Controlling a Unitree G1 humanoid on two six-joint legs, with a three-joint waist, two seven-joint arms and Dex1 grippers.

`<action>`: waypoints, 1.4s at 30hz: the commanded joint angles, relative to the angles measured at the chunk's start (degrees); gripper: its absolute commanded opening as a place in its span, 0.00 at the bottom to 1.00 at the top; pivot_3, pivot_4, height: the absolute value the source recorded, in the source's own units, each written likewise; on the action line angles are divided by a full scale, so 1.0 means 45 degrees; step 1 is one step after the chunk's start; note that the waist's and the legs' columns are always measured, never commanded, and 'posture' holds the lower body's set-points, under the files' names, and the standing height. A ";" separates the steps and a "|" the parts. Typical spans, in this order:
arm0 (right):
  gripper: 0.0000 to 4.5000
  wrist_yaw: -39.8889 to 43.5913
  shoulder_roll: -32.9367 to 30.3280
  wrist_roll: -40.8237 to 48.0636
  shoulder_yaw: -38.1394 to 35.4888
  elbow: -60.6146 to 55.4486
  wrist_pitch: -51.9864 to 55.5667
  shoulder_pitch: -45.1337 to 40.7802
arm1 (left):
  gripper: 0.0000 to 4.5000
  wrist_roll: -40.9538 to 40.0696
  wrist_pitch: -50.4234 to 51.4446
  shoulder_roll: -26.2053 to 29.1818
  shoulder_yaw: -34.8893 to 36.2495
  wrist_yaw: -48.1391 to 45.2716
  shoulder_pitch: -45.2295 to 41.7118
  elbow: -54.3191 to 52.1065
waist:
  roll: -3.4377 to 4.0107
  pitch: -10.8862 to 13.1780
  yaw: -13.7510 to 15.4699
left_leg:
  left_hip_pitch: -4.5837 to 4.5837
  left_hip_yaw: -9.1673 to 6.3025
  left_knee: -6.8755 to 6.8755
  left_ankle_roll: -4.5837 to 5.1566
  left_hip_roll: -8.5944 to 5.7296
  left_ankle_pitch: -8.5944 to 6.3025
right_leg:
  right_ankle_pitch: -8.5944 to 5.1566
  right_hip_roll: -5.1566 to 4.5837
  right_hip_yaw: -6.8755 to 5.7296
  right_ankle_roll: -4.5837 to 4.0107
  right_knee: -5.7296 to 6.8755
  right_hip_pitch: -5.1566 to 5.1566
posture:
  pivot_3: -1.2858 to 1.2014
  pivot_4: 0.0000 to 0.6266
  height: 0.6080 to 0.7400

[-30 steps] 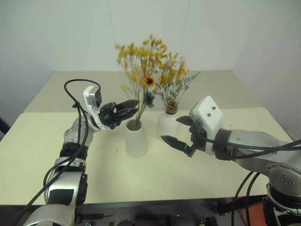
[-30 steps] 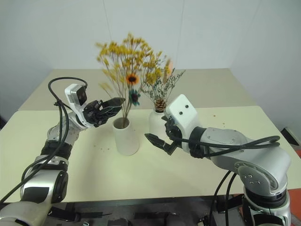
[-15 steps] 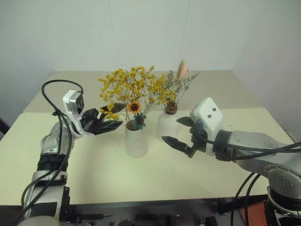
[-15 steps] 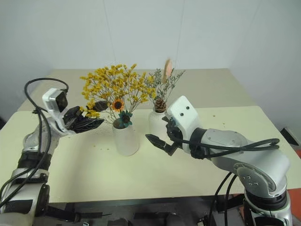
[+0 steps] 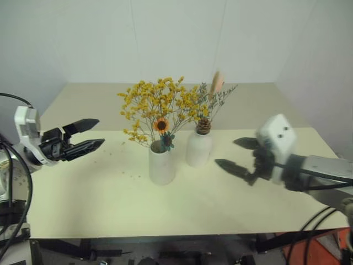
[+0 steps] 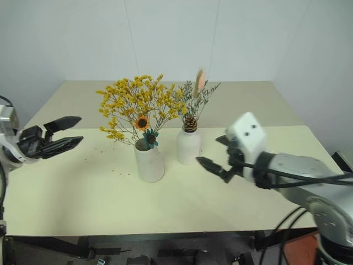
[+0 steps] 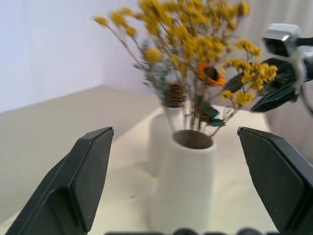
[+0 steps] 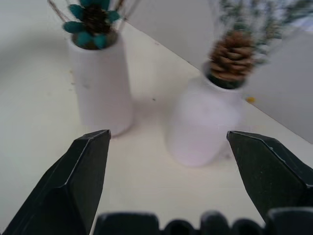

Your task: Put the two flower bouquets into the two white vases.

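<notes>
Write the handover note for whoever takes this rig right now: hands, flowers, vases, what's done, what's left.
Left hand: open, empty, out to the left of the vases.
Right hand: open, empty, to the right of the vases.
Yellow bouquet stands in the cone vase. Grey-green bouquet with its pine cone stands in the bottle vase. The vases are side by side, upright, mid-table.
Done: both bouquets placed.
Left: nothing apparent; hands are clear of the flowers.

text: none legible | labels: none | brands: none | numbers: 0 readable | signs: none
</notes>
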 commanded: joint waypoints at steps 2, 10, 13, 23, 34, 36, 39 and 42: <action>1.00 0.1841 -0.1519 0.0218 -0.2606 -0.0196 -0.0713 0.1636 | 0.99 -0.0051 0.0344 0.0619 0.0519 0.0039 0.0596 -0.1080 | 0.0000 0.0000 0.0108 | 0.0002 0.0003 -0.0005 0.0000 0.0002 0.0000 | -0.0050 0.0001 0.0000 0.0082 -0.0002 0.0003 | 0.52 0.24 1.00; 1.00 0.4416 -0.3051 -0.0930 -0.5274 0.0276 -0.1673 0.4901 | 0.99 -0.0082 0.0735 0.0852 0.0984 0.0341 0.1955 -0.2034 | -0.0001 0.0000 0.0142 | 0.0022 0.0029 -0.0026 -0.0001 0.0011 0.0000 | -0.0058 0.0004 0.0014 0.0091 -0.0006 0.0008 | 0.52 0.24 1.00; 1.00 0.5185 -0.3174 -0.1260 -0.5772 0.0475 -0.2119 0.5532 | 0.99 -0.0021 0.0665 0.0792 0.1187 0.0496 0.2319 -0.2271 | -0.0001 0.0000 0.0150 | 0.0028 0.0037 -0.0030 -0.0001 0.0012 0.0000 | -0.0060 0.0005 0.0020 0.0094 -0.0005 0.0010 | 0.52 0.24 1.00; 1.00 0.6601 -0.3028 -0.2713 -0.5647 0.1228 -0.4124 0.6634 | 0.99 -0.0071 0.0823 0.1115 0.2016 0.0604 0.3276 -0.2532 | -0.0002 -0.0001 0.0162 | 0.0034 0.0042 -0.0039 -0.0002 0.0015 -0.0001 | -0.0063 0.0006 0.0020 0.0094 -0.0010 0.0012 | 0.52 0.24 1.00; 1.00 0.6836 -0.2995 -0.3211 -0.4188 0.1833 -0.5238 0.6353 | 0.99 -0.0235 0.1210 0.1291 0.2589 0.0571 0.3959 -0.2814 | -0.0002 -0.0001 0.0177 | 0.0034 0.0043 -0.0040 -0.0003 0.0013 -0.0001 | -0.0064 0.0005 0.0020 0.0091 -0.0012 0.0014 | 0.52 0.24 1.00; 1.00 0.6807 -0.2966 -0.3317 -0.3875 0.1940 -0.5415 0.6201 | 0.99 -0.0425 0.1567 0.1228 0.2774 0.0887 0.4070 -0.3117 | -0.0002 -0.0001 0.0165 | 0.0037 0.0042 -0.0041 -0.0003 0.0015 -0.0001 | -0.0064 0.0005 0.0020 0.0090 -0.0008 0.0013 | 0.52 0.24 1.00; 1.00 0.6782 -0.2922 -0.3482 -0.3562 0.2108 -0.5591 0.6103 | 0.99 -0.0662 0.1911 0.1094 0.2971 0.1135 0.4409 -0.3765 | -0.0002 0.0000 0.0171 | 0.0038 0.0042 -0.0041 -0.0003 0.0016 -0.0001 | -0.0064 0.0005 0.0020 0.0091 -0.0009 0.0016 | 0.52 0.24 1.00; 1.00 0.6784 -0.2875 -0.3662 -0.3280 0.2253 -0.5800 0.6079 | 0.99 -0.0823 0.2172 0.1062 0.3139 0.1393 0.4760 -0.4354 | -0.0002 -0.0001 0.0174 | 0.0036 0.0043 -0.0044 -0.0004 0.0016 -0.0001 | -0.0064 0.0005 0.0022 0.0089 -0.0011 0.0012 | 0.52 0.24 1.00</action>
